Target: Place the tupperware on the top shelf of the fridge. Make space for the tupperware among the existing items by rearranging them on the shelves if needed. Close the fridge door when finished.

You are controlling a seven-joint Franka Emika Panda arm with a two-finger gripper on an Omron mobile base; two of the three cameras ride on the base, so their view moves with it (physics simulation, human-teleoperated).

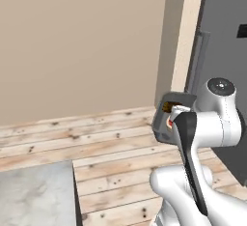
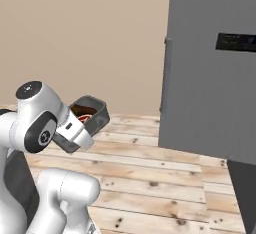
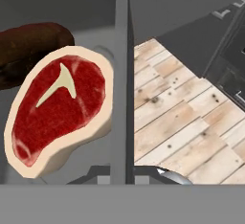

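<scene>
Tupperware [image 2: 92,112]: grey, boxy, thin-walled.

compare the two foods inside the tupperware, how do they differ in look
The steak is bright red with a pale cream rim of fat and a white streak; the other piece is dark brown all over. The steak shows a broad flat face in the hand view, while the brown piece looks rounded and lies partly behind it. Both sit inside the grey tupperware, which the gripper holds by its wall, above the wood floor.

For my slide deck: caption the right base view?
Arm's fingers shut on grey tupperware of meat, facing the open fridge door.
</scene>
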